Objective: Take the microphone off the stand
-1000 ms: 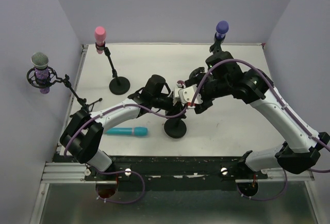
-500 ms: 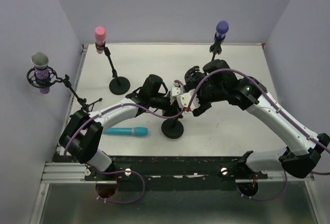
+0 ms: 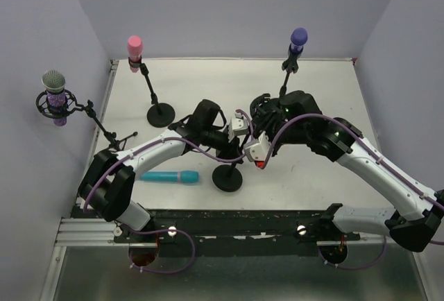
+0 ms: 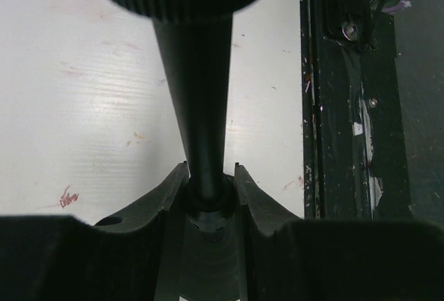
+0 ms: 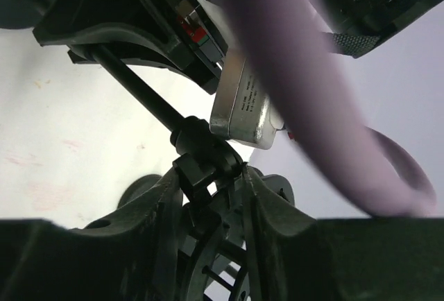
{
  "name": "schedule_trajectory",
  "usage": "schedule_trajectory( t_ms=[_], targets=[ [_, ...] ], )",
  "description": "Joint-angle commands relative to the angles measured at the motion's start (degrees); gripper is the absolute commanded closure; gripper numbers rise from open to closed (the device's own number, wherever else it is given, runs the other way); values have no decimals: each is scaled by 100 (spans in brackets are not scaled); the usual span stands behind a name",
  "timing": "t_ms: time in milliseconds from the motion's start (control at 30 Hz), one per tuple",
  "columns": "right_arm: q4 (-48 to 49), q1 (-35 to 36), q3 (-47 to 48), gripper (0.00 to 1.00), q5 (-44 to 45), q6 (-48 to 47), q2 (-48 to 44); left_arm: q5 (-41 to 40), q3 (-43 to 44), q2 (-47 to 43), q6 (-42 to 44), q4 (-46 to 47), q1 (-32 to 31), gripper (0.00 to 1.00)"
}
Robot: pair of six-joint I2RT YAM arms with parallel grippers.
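Two grippers are on one stand (image 3: 227, 178), near the front middle of the table (image 3: 312, 176).

Left gripper (image 4: 209, 176): jaws closed tight on the black pole (image 4: 198, 93), low down, bracing it.

Right gripper (image 5: 208, 176): jaws nearly closed, pressing both sides of the black clip (image 5: 206, 145) at the pole's head.

Left gripper's wrist camera: silver body, at the stand's head just beside the clip and between the two wrists. Whether a microphone sits in the clip cannot be told.

Step judged: extraction in hand, not completed. The next move calls for the left to hold the pole steady while the right works the clip loose or shifts its hold to the microphone body. Tipping the stand is a risk. The purple cable (image 5: 305, 86) crosses close in front of the right wrist.

Others:
- Teal microphone (image 3: 170, 176) lies flat, left of the stand's base.
- Grey microphone (image 3: 54, 82) sits in a mount by the left wall.
- Pink microphone (image 3: 134, 44) and purple microphone (image 3: 298, 36) stand upright at the back, well apart.

None of these is judged to block the lift.
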Motion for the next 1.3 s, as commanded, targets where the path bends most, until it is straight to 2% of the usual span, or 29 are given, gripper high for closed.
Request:
schedule_trajectory(
  t_ms=[0, 67, 167, 267, 433, 467, 500, 533, 667, 767, 900, 1067, 1200, 1267],
  targets=[
    [253, 45, -354, 65, -12, -535, -232, 278, -93, -223, -33, 1, -17, 100],
    [262, 45, -329, 74, -20, -421, -303, 278, -321, -337, -33, 588, 0, 100],
    [-9, 45, -57, 83, 120, -70, -277, 278, -857, -592, -33, 2089, 53, 100],
    [-562, 45, 478, 86, 208, 492, -84, 278, -1525, -855, -33, 3514, -87, 100],
    [-1363, 80, 1384, 88, 401, 1546, 417, 278, -2203, -1015, -33, 5336, -965, 100],
    [-1425, 80, 1455, 89, 480, 1687, 461, -4803, -2099, -962, -33, 5312, -1036, 100],
    [-1469, 97, 1473, 89, 533, 1767, 487, -4967, -2011, -936, -172, 5198, -1080, 100],
    [-1460, 124, 1456, 89, 594, 1838, 479, -4943, -1941, -909, -260, 5040, -1089, 93],
    [-1224, 247, 1324, 91, 858, 1996, 383, -4487, -2132, -1084, -261, 4899, -1054, 48],
    [-925, 291, 1175, 92, 999, 2049, 260, -3487, -2195, -1348, -436, 4452, -827, 32],
    [-889, 300, 1043, 92, 1052, 1926, 145, -2063, -2160, -1436, -525, 3915, -361, 25],
    [-880, 317, 1034, 93, 1026, 1970, 119, -822, -1906, -1103, -481, 3651, 123, 26],
    [-845, 317, 981, 93, 1025, 1970, 119, -171, -1563, -743, -270, 3483, 159, 32],
    [-845, 317, 972, 93, 1025, 1970, 127, -21, -1413, -602, -296, 3466, 159, 43]
  ],
)
